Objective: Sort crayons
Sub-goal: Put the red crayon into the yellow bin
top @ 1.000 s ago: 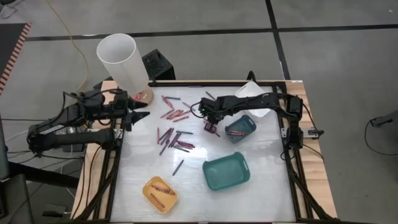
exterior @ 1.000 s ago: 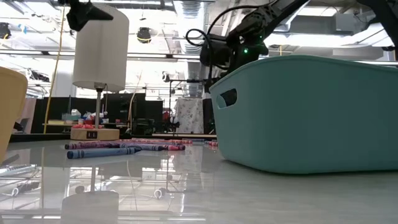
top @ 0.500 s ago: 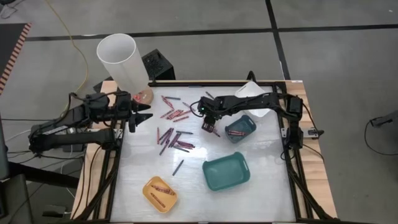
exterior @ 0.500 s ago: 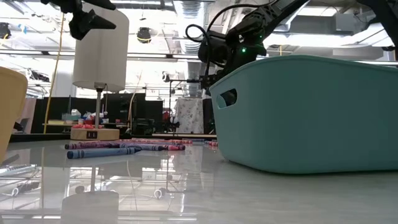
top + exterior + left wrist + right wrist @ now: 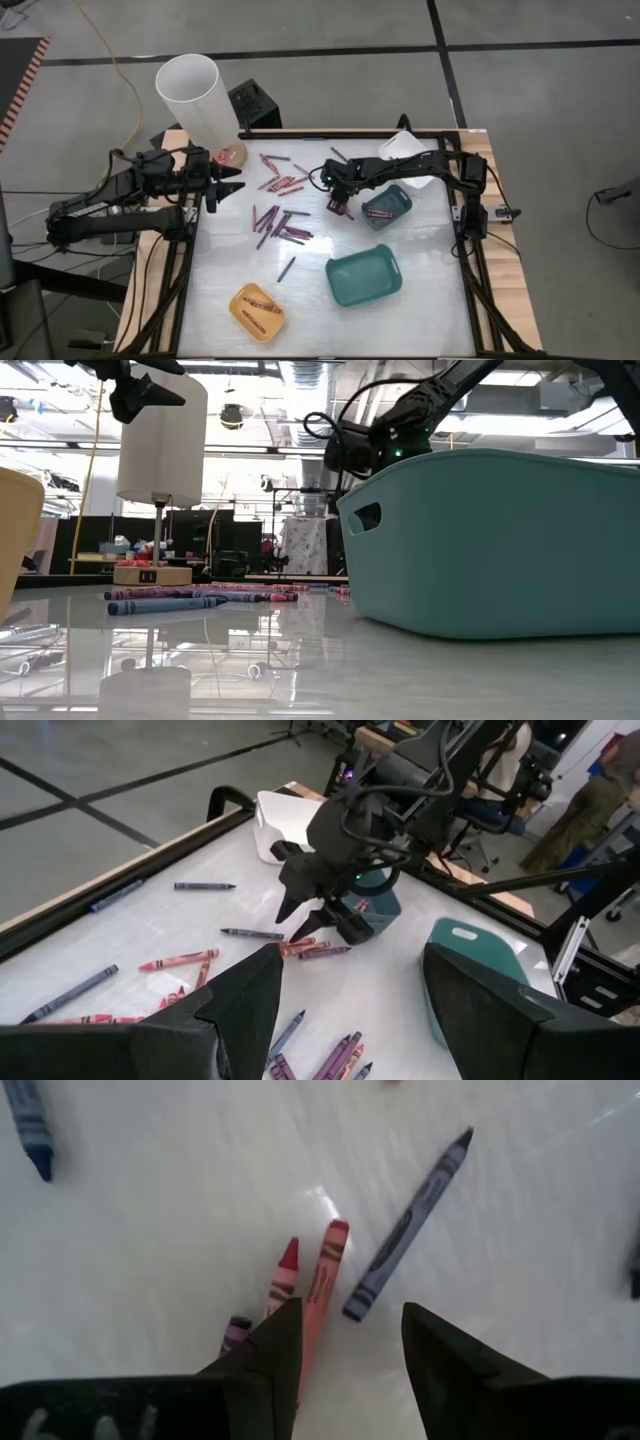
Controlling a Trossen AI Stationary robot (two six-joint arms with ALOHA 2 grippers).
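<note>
Yellow tray (image 5: pixel 257 311): nearest the front edge of the tabletop (image 5: pixel 430 320); it holds a few crayons, reddish by the look of them, so some sorting seems done here.
Large teal tray (image 5: pixel 364 275): just right of the yellow tray and a little farther back; no crayons show inside it from above.
Lone crayon (image 5: pixel 286 268): a dark stick lying by itself between the yellow tray and the main scatter, not yet sorted.
Loose crayons (image 5: pixel 282 223): a spread of red, pink, purple and dark sticks across the middle and far-left part of the tabletop; by the look of it most of the job is left.
Small teal tray (image 5: pixel 386 206): right of the scatter, with at least one or two crayons inside.
Right tool (image 5: pixel 338 205): hovers over the tabletop just left of the small teal tray, fingers spread and holding nothing; its wrist view shows a red crayon (image 5: pixel 284 1274), an orange-red crayon (image 5: pixel 318 1290) and a blue-grey crayon (image 5: pixel 408 1225) lying just beyond the fingertips.
Left tool (image 5: pixel 226 186): at the left edge of the tabletop, raised, fingers wide apart and empty.
White tray (image 5: pixel 407 148): at the far right; its contents cannot be made out.
White cylinder (image 5: pixel 196 95): stands at the far-left corner.
</note>
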